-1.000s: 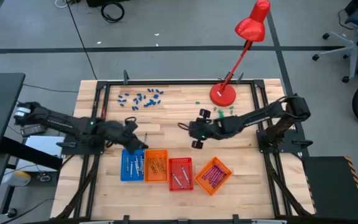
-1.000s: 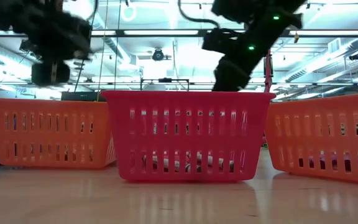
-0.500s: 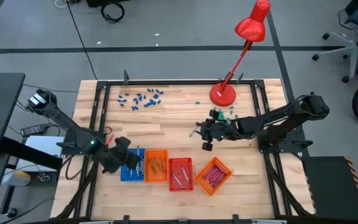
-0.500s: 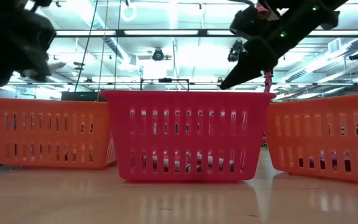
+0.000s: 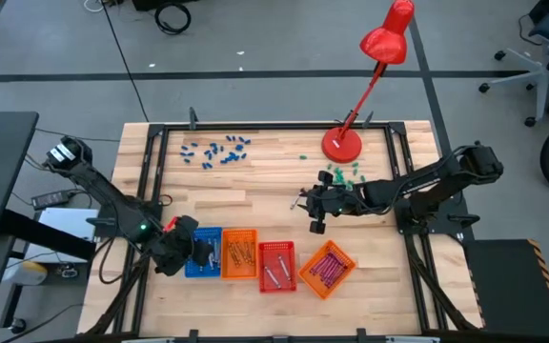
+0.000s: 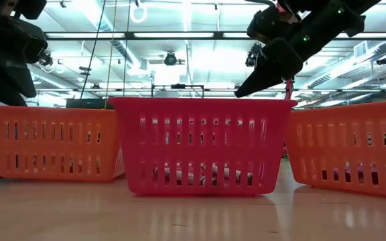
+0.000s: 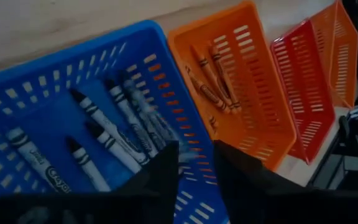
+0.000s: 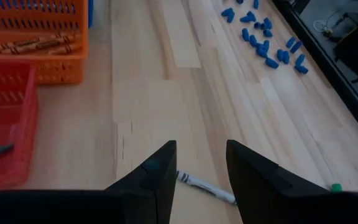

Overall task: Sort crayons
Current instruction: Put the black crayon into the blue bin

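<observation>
Right wrist view: right gripper (image 8: 201, 180), fingers spread, above a grey crayon (image 8: 205, 185) on the table (image 8: 166, 81); closing off-centre could roll it away. Left gripper (image 7: 194, 171), fingers apart, over the blue tray (image 7: 55, 81).

The light wooden table (image 5: 255, 176) carries four small slatted baskets in a row near its front edge: blue basket (image 5: 205, 257), orange basket (image 5: 239, 253), red basket (image 5: 276, 266) and a tilted orange basket (image 5: 327, 269). Stubby blue bits (image 5: 215, 150) lie scattered at the back, green bits (image 5: 343, 171) near the red lamp's base (image 5: 341, 145). A single grey crayon (image 8: 204, 186) lies on bare wood.
</observation>
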Tool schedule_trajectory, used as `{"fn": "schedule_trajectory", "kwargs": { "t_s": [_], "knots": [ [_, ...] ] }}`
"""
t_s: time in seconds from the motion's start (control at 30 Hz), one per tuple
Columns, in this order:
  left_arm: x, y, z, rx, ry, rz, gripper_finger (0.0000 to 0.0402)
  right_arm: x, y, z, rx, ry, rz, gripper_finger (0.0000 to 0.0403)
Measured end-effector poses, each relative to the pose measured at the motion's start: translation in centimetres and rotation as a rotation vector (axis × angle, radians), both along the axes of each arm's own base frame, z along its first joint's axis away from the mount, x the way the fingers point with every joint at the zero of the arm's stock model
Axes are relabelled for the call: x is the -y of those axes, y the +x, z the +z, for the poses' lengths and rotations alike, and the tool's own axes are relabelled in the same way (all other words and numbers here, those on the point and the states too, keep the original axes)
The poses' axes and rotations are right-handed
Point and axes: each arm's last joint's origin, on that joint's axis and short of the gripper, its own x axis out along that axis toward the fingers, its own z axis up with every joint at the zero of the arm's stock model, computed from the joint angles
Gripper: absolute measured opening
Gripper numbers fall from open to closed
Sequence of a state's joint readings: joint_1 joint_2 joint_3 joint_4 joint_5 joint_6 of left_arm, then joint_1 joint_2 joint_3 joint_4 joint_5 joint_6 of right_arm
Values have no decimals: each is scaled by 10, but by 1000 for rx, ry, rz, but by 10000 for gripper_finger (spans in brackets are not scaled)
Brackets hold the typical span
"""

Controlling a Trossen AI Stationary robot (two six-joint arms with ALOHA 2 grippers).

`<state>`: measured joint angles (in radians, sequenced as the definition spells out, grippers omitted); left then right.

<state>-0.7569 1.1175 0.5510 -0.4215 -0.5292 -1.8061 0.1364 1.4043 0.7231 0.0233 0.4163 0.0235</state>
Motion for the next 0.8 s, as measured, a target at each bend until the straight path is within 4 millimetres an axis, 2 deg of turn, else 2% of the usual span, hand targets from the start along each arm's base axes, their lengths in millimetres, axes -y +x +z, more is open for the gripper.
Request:
{"fn": "schedule_trajectory", "kwargs": {
  "t_s": [0.17, 0.37, 0.57, 0.8],
  "knots": [
    [-3, -3, 1, -23, 8, -1, 146, 0, 0, 0, -1, 0, 0, 144],
    [-16, 11, 10, -12, 75, -3, 140, 1, 0, 0, -3, -3, -5, 144],
    [-34, 45, 39, 22, 255, -60, 121, 3, 0, 0, 4, -4, -16, 144],
    [-66, 109, 34, -144, 424, -135, 119, 9, -2, -3, -25, 19, -85, 144]
  ]
}}
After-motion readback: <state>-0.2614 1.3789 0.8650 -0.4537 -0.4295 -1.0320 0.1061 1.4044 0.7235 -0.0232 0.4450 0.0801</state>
